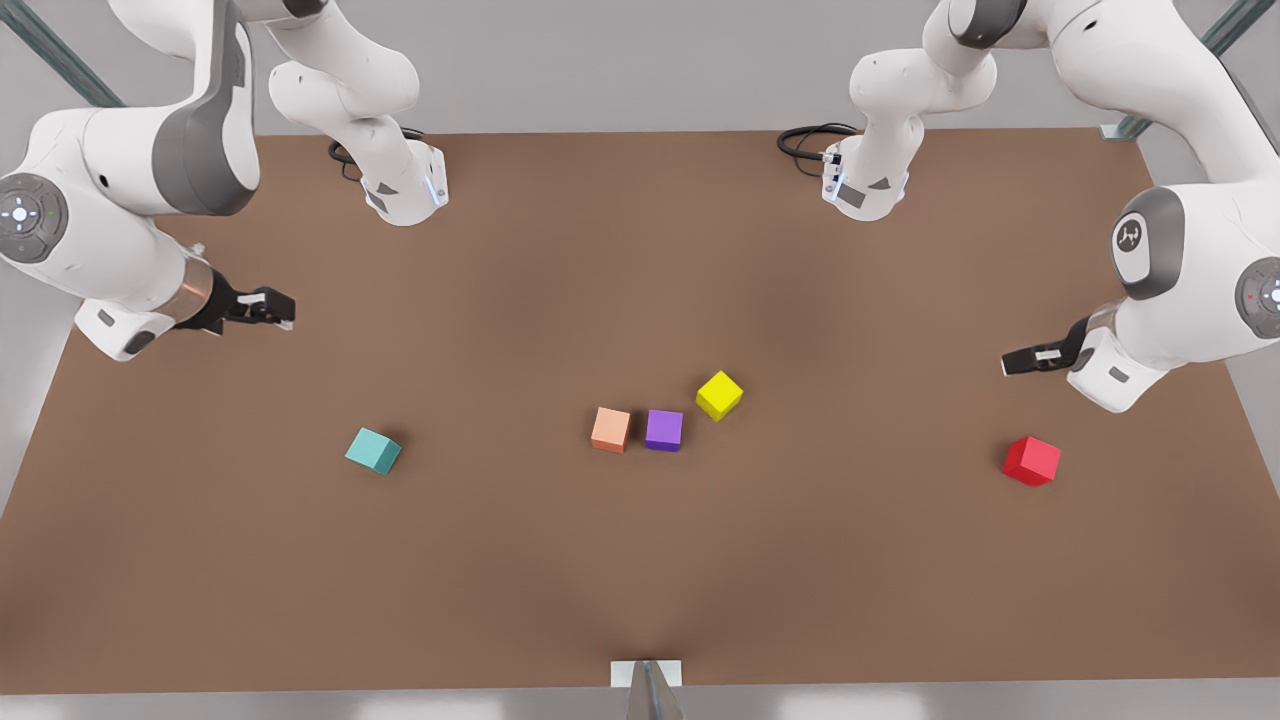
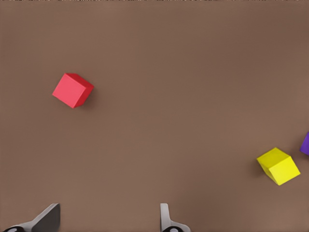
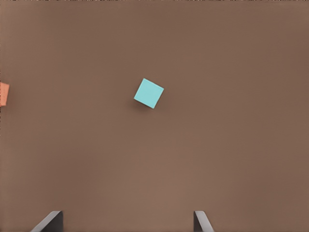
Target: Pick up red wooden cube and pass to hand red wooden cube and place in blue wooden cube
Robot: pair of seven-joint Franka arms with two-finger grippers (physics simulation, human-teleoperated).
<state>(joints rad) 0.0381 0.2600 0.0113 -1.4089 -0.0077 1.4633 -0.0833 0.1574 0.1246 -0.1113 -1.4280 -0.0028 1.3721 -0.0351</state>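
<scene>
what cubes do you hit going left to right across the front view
blue wooden cube → salmon-orange cube → purple cube → yellow cube → red wooden cube

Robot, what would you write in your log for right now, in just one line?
left gripper: open, above table near red cube | right gripper: open, near teal cube | red cube: on table, not grasped

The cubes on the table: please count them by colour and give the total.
red wooden cube: 1
blue wooden cube: 1
salmon-orange cube: 1
purple cube: 1
yellow cube: 1
Total: 5
</scene>
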